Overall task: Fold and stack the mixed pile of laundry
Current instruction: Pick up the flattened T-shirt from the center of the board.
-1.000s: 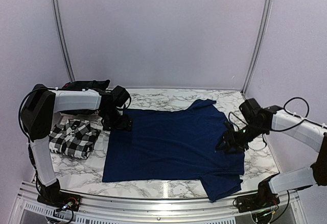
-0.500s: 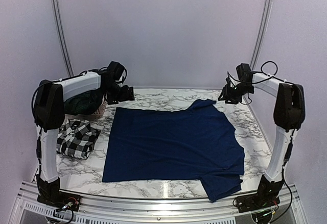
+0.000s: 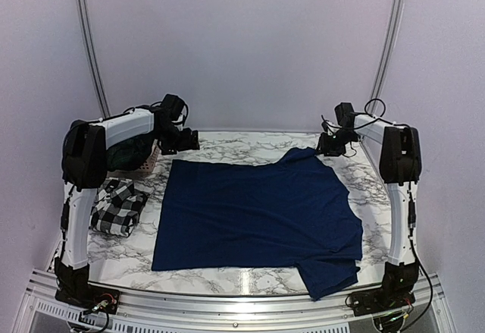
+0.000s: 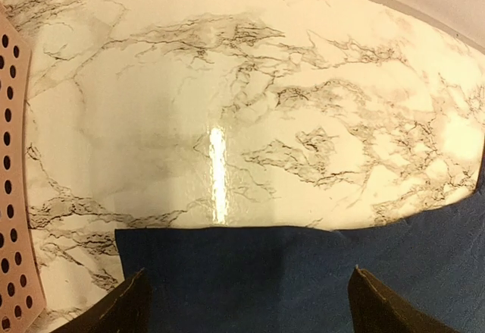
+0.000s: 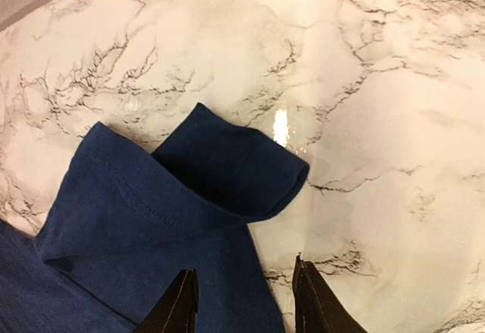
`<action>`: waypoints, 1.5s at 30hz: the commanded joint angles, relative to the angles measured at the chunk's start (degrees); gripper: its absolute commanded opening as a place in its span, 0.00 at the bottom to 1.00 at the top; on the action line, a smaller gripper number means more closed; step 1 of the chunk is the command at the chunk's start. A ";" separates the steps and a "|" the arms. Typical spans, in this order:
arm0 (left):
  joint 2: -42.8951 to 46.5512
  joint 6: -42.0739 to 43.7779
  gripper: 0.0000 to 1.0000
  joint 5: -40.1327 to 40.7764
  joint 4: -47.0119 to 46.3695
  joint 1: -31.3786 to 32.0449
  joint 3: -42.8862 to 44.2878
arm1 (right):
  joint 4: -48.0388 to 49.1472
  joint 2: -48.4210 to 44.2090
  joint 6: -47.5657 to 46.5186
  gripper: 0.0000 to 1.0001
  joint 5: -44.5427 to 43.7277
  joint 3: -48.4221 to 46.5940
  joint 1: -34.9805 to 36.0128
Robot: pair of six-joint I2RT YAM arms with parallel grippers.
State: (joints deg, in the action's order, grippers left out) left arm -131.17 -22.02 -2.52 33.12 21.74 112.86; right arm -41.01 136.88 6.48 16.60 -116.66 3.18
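Note:
The navy blue T-shirt (image 3: 258,212) lies spread flat on the marble table, with its far right sleeve (image 5: 227,166) folded over on itself. My left gripper (image 3: 186,143) hovers open and empty over the shirt's far left edge (image 4: 303,272); its fingertips (image 4: 125,306) stand wide apart. My right gripper (image 3: 327,145) hovers open and empty over the folded sleeve, one fingertip (image 5: 180,303) over cloth and the other over bare marble. The black-and-white check shirt (image 3: 117,205) lies folded at the left. The dark green-and-navy plaid garment (image 3: 125,151) sits in a basket.
A pink perforated basket (image 3: 149,162) stands at the far left, and its wall shows in the left wrist view (image 4: 11,196). The marble table (image 3: 379,189) ends at a metal rail in front. Straight poles and purple walls close in the back.
Both grippers have left the shirt's sides and moved up to its far edge. The right one has gone from the shirt's right side to the far right sleeve. The shirt lies still.

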 commanded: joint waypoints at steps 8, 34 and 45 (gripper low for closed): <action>-3.04 3.22 0.93 0.07 1.55 -0.29 3.94 | -4.06 6.06 -4.70 0.33 -9.83 -3.81 6.10; -11.81 7.96 0.76 9.14 9.21 -1.40 12.68 | -5.87 4.10 -1.13 0.00 -2.93 -5.91 1.15; -18.89 5.15 0.68 4.48 8.33 -2.66 22.03 | -6.35 5.68 -1.21 0.00 -2.18 -5.43 1.13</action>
State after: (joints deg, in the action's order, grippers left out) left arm -147.68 -16.10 4.32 40.75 19.59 131.94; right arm -46.81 141.01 4.73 13.80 -121.78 4.01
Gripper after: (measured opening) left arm 0.715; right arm 0.005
